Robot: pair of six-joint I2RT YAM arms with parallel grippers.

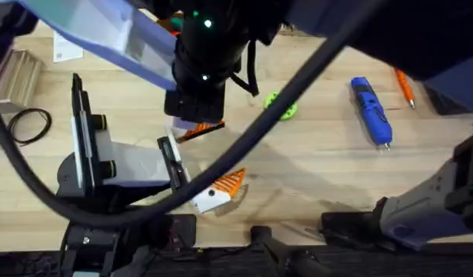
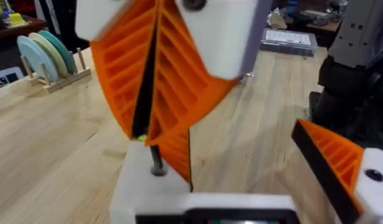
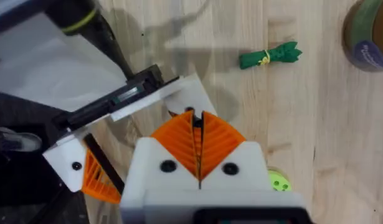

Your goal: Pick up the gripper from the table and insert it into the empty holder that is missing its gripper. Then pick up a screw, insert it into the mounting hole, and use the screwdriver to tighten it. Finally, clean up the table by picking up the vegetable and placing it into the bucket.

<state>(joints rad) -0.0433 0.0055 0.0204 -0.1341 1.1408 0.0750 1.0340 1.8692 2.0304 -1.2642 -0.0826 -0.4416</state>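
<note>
My right gripper (image 3: 197,121) is shut, orange pads pressed together, with a small dark screw (image 2: 157,163) pinched at their tips. The screw's lower end touches the top of the white holder (image 2: 147,193). The orange ribbed gripper (image 2: 177,154) with a black edge stands in that holder just behind the screw. My left gripper (image 2: 241,186) is open; its far finger carries an orange pad (image 2: 331,158). The blue screwdriver (image 1: 371,111) lies at the right of the table. In the right wrist view the green vegetable (image 3: 269,56) lies near the tan bucket (image 3: 368,34).
The right arm (image 1: 201,54) looms large and dark over the table's middle, a black cable crossing below it. A green disc (image 1: 282,106) and a thin orange pen-like tool (image 1: 405,88) lie near the screwdriver. A wooden rack (image 1: 13,77) and a black cable loop (image 1: 30,123) sit far left.
</note>
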